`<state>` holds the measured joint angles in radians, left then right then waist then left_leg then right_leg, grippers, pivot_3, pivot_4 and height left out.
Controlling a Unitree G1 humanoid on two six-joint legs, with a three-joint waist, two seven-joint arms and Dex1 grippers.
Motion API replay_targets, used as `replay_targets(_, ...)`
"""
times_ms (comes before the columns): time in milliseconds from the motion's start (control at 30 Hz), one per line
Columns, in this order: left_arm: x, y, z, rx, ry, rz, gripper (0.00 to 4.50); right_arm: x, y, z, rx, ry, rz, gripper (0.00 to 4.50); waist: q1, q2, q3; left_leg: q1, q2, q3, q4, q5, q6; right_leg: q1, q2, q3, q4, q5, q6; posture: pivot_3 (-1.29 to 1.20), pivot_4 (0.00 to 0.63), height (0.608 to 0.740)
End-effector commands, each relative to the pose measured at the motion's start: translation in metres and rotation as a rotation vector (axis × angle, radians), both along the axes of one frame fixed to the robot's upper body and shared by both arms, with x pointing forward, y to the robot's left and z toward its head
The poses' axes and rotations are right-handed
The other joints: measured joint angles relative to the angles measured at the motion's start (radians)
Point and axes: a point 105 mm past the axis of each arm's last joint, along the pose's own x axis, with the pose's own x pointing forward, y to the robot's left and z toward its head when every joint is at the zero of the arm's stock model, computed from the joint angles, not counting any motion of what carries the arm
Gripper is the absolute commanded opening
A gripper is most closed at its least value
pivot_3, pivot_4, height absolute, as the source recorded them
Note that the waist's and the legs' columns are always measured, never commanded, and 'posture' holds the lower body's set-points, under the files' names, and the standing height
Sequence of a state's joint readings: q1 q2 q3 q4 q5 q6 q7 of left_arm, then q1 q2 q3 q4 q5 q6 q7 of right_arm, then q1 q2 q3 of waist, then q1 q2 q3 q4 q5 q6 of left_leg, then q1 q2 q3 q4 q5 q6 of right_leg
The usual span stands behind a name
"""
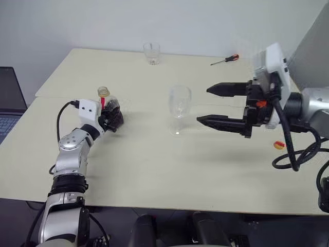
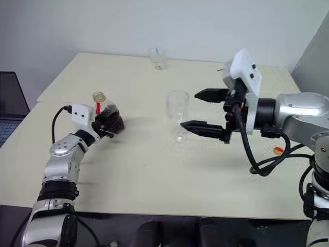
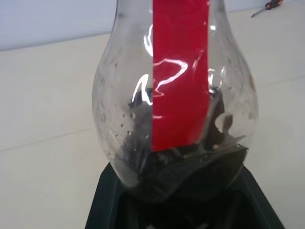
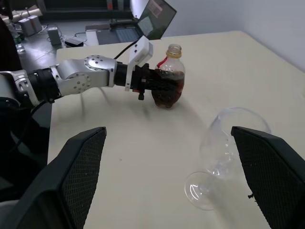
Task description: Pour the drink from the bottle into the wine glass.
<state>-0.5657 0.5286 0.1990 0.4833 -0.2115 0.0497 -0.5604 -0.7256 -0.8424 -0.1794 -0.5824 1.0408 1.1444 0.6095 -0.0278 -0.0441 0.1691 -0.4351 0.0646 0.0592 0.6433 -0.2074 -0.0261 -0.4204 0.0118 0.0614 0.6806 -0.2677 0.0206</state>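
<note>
The bottle (image 1: pixel 109 108) stands upright on the left of the table, clear and rounded, with a red label strip and an open neck. The dark brown drink (image 4: pixel 167 90) fills its lower half. My left gripper (image 1: pixel 114 119) is shut on the bottle's body, level with the tabletop; the left wrist view has the bottle (image 3: pixel 176 95) pressed close between the fingers. The wine glass (image 1: pixel 179 105) stands empty at the table's middle. My right gripper (image 1: pixel 202 105) hovers just right of the glass, open, its fingers pointing at the bowl without touching it.
A short clear tumbler (image 1: pixel 151 53) stands at the table's far edge, and a red-handled screwdriver (image 1: pixel 224 60) lies at the far right. A small yellow and red thing (image 1: pixel 279 145) lies under my right arm. A laptop (image 1: pixel 7 103) sits off the table's left side.
</note>
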Motion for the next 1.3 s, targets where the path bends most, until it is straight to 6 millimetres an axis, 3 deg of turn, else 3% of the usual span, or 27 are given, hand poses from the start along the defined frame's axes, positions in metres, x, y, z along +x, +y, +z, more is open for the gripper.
replay_targets(33, 0.005, -0.011, 0.062, 0.085, -0.187, -0.048, 1.01, 0.000, -0.008, 0.003, 0.048, -0.084, -0.046, 4.50, 0.002, -0.001, 0.001, -0.001, 0.000, 0.000, 0.000, 0.000, 0.000, 0.000, 0.000, -0.001, 0.000, 0.000, 0.000, 0.00, 0.150, 0.740)
replay_targets(200, 0.014, -0.054, 0.118, 0.359, -0.357, -0.195, 1.01, 0.010, -0.014, -0.034, 0.056, -0.129, -0.192, 4.50, 0.008, -0.002, 0.000, -0.001, -0.001, 0.000, 0.001, 0.000, 0.000, 0.001, 0.001, -0.003, 0.000, -0.001, 0.001, 0.00, 0.150, 0.740)
replay_targets(333, 0.021, -0.081, 0.135, 0.575, -0.450, -0.276, 1.01, 0.012, -0.010, -0.056, 0.081, -0.134, -0.268, 4.50, 0.005, -0.002, 0.000, -0.001, -0.002, 0.001, 0.001, 0.000, 0.000, 0.000, 0.001, -0.003, 0.000, -0.001, 0.002, 0.00, 0.150, 0.740)
replay_targets(567, 0.033, -0.100, 0.144, 0.818, -0.543, -0.307, 0.99, 0.018, -0.006, -0.054, 0.235, -0.226, -0.416, 4.50, -0.006, -0.001, 0.001, 0.001, 0.000, 0.001, 0.000, 0.000, 0.000, -0.001, 0.004, -0.002, 0.001, -0.003, 0.005, 0.00, 0.150, 0.740)
replay_targets(700, 0.036, -0.105, 0.151, 0.929, -0.616, -0.271, 0.98, 0.010, -0.004, -0.053, 0.255, -0.236, -0.405, 4.50, -0.001, -0.001, 0.001, 0.000, -0.001, 0.002, 0.000, 0.000, 0.000, -0.001, 0.003, -0.002, 0.001, -0.003, 0.005, 0.00, 0.150, 0.740)
replay_targets(867, 0.037, -0.113, 0.151, 0.968, -0.687, -0.248, 0.97, -0.001, 0.004, -0.058, 0.240, -0.234, -0.347, 4.50, 0.000, -0.001, 0.001, -0.001, -0.002, 0.004, 0.000, 0.000, 0.000, -0.001, 0.002, -0.002, 0.000, -0.003, 0.005, 0.00, 0.150, 0.740)
replay_targets(1300, 0.035, -0.138, 0.138, 1.071, -0.791, -0.291, 0.95, 0.001, 0.005, -0.063, 0.216, -0.231, -0.346, 4.50, -0.001, -0.001, 0.001, 0.000, -0.001, 0.003, 0.001, 0.000, 0.000, -0.001, 0.002, -0.003, 0.001, -0.002, 0.004, 0.00, 0.150, 0.740)
